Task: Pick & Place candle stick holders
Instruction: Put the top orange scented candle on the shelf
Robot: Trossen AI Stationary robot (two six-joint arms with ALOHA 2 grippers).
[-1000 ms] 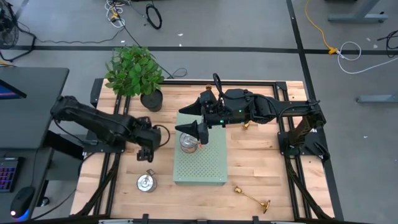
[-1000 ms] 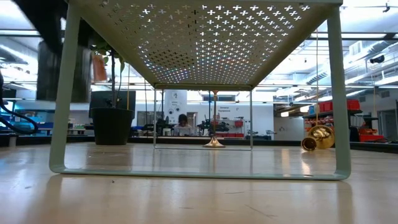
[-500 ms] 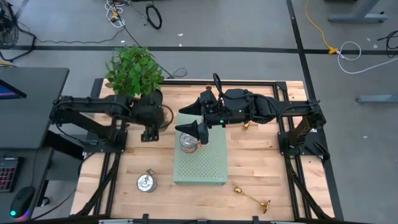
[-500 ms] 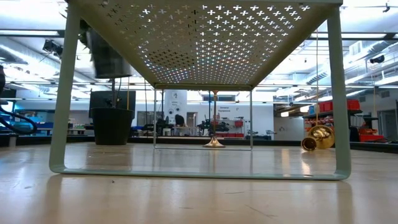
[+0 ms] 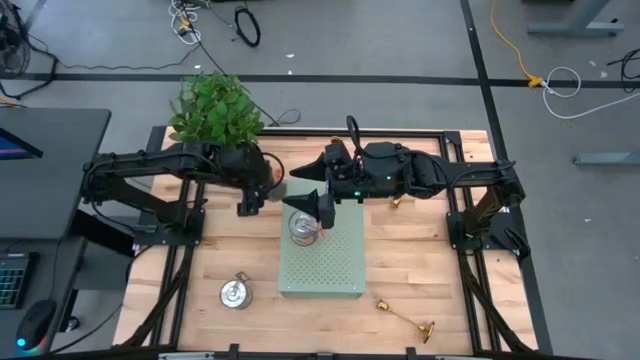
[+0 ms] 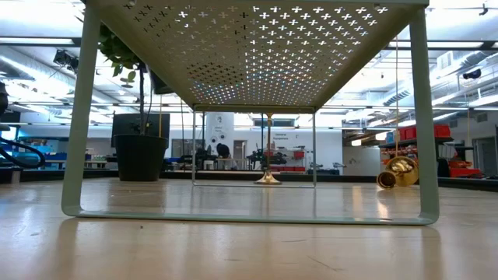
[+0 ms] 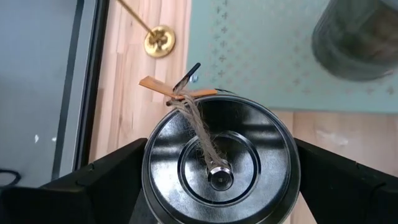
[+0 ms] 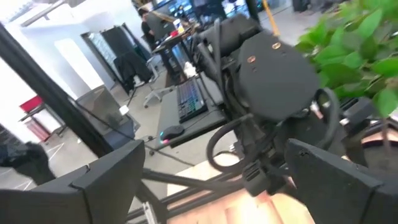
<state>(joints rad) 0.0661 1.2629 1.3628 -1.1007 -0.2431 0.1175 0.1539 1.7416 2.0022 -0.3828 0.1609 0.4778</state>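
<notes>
My left gripper (image 5: 250, 198) is shut on a round silver tin (image 7: 217, 162) with a string and a tan tag, beside the far-left corner of the green perforated stand (image 5: 335, 270). My right gripper (image 5: 310, 192) is open and empty above that corner, over a second tin (image 5: 303, 228) on the stand. One brass candlestick (image 5: 405, 318) lies on its side at the near right. Another shows by the right arm (image 5: 397, 201). In the left wrist view a candlestick base (image 7: 160, 40) rests on the wood. In the low view one candlestick (image 6: 268, 177) stands upright beyond the stand. My left gripper pinches the tin's round side wall (image 7: 148, 180) between its two fingers, one finger (image 7: 93, 186) on each side, coming from above and pointing down. The tin hangs upright, lid up, lifted clear of the table, with its tag sticking out sideways.
A third silver tin (image 5: 236, 293) sits on the wood at the near left. A potted plant (image 5: 215, 115) stands at the far left corner, close to the left arm. In the low view a brass piece (image 6: 399, 171) lies at the right.
My left gripper has carried the tin toward the table's far edge and right, from beside the stand's left side to its far-left corner, staying shut and clear of the table. The right arm has kept still.
</notes>
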